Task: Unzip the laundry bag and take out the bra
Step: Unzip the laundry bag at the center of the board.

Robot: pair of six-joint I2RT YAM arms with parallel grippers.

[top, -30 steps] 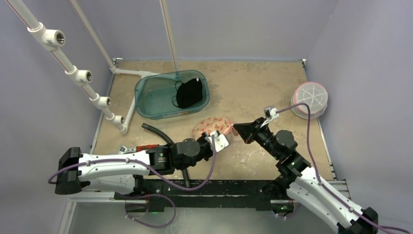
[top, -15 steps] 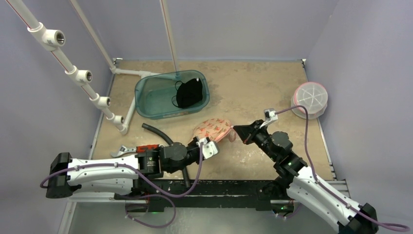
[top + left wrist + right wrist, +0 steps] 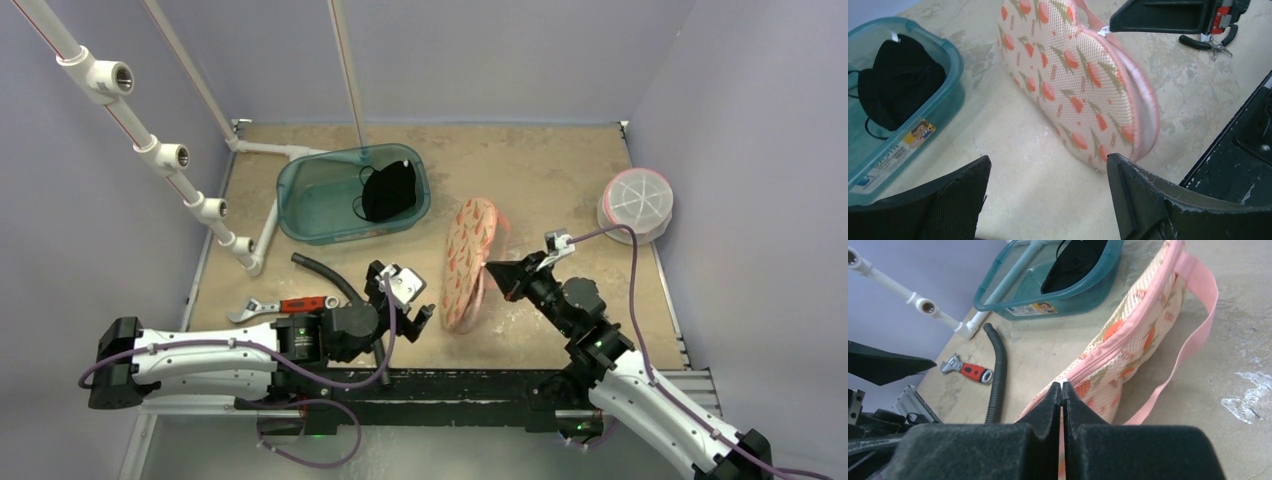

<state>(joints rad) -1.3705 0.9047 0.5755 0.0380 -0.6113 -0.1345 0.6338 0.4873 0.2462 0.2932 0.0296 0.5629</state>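
1. Laundry bag [image 3: 468,262]: the pink mesh bag with a peach print stands on its edge on the counter [image 3: 540,170], one printed face turned toward the left arm. Its pink strap [image 3: 1198,315] hangs in a loop on the side facing the right arm. The pink seam gapes open below the right gripper (the bag's contents cannot be made out).

2. Right gripper [image 3: 1062,387]: it sits against the right side of the bag at the top of the seam. The fingers are pressed together and pinch the seam at a small metal tab.

3. Left gripper [image 3: 1048,185]: it sits to the left of the bag, near its lower end and apart from it. The fingers are spread wide with nothing between them.

4. Other items, placed from the bag:
- Teal bin [image 3: 300,215]: beyond and to the left, with a black garment [image 3: 388,190] with thin straps inside it.
- Black hose [image 3: 325,272]: to the left, near the left gripper.
- Red-handled wrench [image 3: 285,305]: left of the hose.
- White round container [image 3: 635,205]: to the right, well apart.
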